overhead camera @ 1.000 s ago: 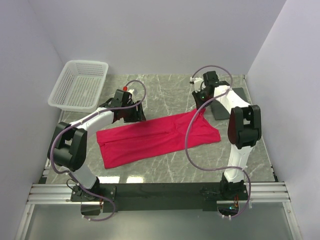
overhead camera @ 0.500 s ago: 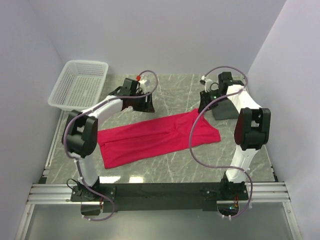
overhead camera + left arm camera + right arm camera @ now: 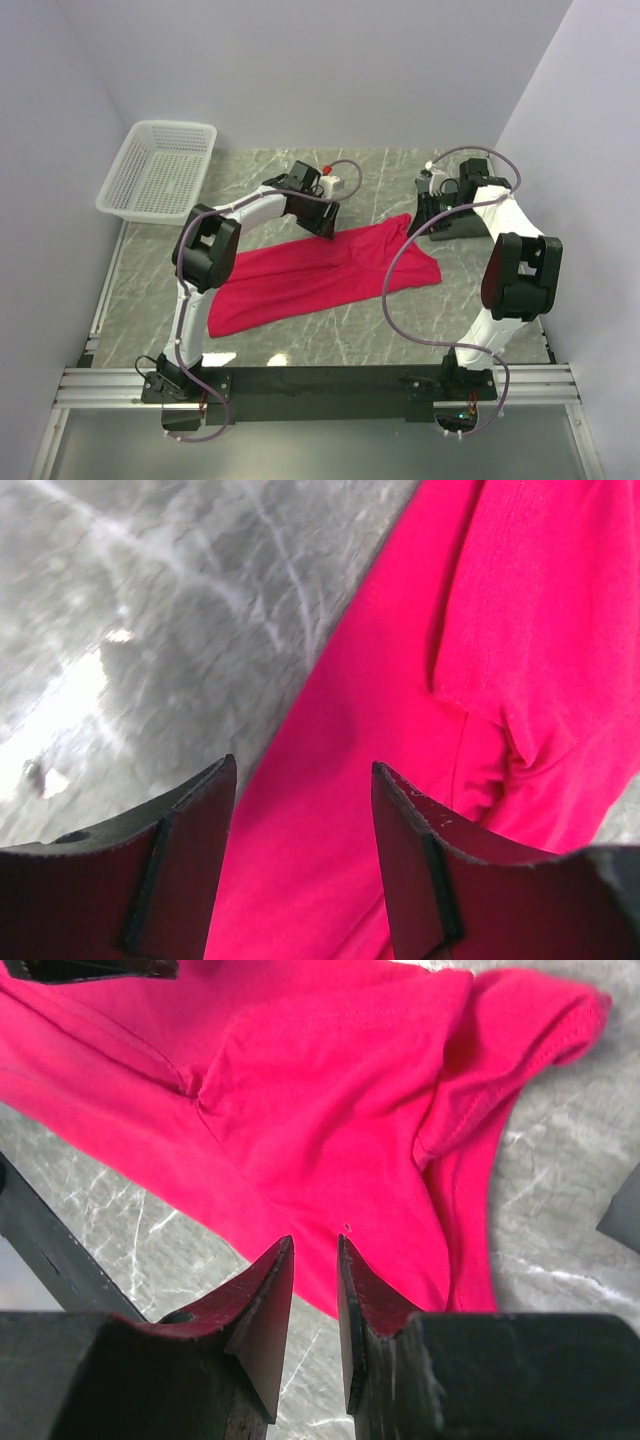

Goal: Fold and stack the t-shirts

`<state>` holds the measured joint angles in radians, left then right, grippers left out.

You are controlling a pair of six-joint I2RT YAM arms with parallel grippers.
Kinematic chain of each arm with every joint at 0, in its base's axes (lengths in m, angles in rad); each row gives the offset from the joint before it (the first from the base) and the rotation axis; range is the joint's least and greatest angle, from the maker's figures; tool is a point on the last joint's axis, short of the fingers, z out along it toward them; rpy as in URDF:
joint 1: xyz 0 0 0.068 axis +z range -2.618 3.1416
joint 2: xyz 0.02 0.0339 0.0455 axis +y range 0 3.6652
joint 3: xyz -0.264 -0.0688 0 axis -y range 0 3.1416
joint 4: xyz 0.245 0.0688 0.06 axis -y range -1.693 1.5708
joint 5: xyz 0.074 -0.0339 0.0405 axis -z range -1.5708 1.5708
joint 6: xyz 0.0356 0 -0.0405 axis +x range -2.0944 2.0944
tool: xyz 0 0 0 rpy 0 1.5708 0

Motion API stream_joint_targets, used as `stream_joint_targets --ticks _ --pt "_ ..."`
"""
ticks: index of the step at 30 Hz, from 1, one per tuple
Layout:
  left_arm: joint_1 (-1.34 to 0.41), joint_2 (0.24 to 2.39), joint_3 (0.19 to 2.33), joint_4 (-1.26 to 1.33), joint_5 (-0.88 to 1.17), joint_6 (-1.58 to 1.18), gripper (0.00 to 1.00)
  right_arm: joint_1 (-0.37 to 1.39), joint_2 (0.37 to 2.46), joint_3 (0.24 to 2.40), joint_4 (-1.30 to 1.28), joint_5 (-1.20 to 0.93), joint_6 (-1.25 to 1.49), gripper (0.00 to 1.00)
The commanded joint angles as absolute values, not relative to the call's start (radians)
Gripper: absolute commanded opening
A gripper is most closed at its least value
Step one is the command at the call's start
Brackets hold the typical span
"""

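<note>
The crimson-red t-shirt (image 3: 300, 280) lies on the marble table (image 3: 380, 180), folded into a long band that runs from near left to far right, with a sleeve at its right end (image 3: 520, 1020). My left gripper (image 3: 325, 222) hovers over the middle of the shirt's far edge. In the left wrist view the gripper (image 3: 303, 770) is wide open and empty, with red fabric (image 3: 400, 680) below it. My right gripper (image 3: 425, 215) is by the shirt's far right corner. In the right wrist view the gripper (image 3: 315, 1242) is only narrowly open and holds nothing, above the shirt's (image 3: 330, 1090) edge.
A white mesh basket (image 3: 160, 170) stands at the far left corner. A dark grey pad (image 3: 450, 228) lies at the far right behind my right arm, its corner in the right wrist view (image 3: 625, 1210). Walls close in on three sides.
My left arm has swung right from beside the basket to the middle of the shirt's far edge. My right gripper has moved a little right. The shirt has stayed in place.
</note>
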<state>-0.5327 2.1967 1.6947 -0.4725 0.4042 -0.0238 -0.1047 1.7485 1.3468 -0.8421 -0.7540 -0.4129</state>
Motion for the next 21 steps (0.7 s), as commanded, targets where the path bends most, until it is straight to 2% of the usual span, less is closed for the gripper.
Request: stream_joint_targets --ticks 1,5,9,13,17,18,21 --pt "-0.548 2.233 1.767 -0.506 0.437 0.034 0.61 -0.118 1.700 1.330 -0.804 -0.788 -0.403 0.32" --pt "-0.563 2.267 1.793 -0.511 0.420 0.022 0.58 -0.127 1.695 1.327 -0.804 -0.788 -0.403 0.32" --pt "-0.574 2.298 1.821 -0.543 0.391 0.008 0.48 -0.132 1.692 1.324 -0.801 -0.793 -0.399 0.32" --pt "-0.575 2.301 1.818 -0.543 0.373 0.006 0.33 -0.135 1.689 1.316 -0.795 -0.795 -0.397 0.31" --pt "-0.572 2.292 1.821 -0.548 0.359 -0.032 0.05 -0.138 1.689 1.312 -0.792 -0.795 -0.394 0.32" --pt "-0.572 2.289 1.819 -0.546 0.354 -0.037 0.01 -0.140 1.689 1.312 -0.792 -0.795 -0.396 0.32" --pt "-0.557 2.286 1.824 -0.541 0.353 -0.046 0.01 -0.143 1.689 1.310 -0.790 -0.792 -0.394 0.32"
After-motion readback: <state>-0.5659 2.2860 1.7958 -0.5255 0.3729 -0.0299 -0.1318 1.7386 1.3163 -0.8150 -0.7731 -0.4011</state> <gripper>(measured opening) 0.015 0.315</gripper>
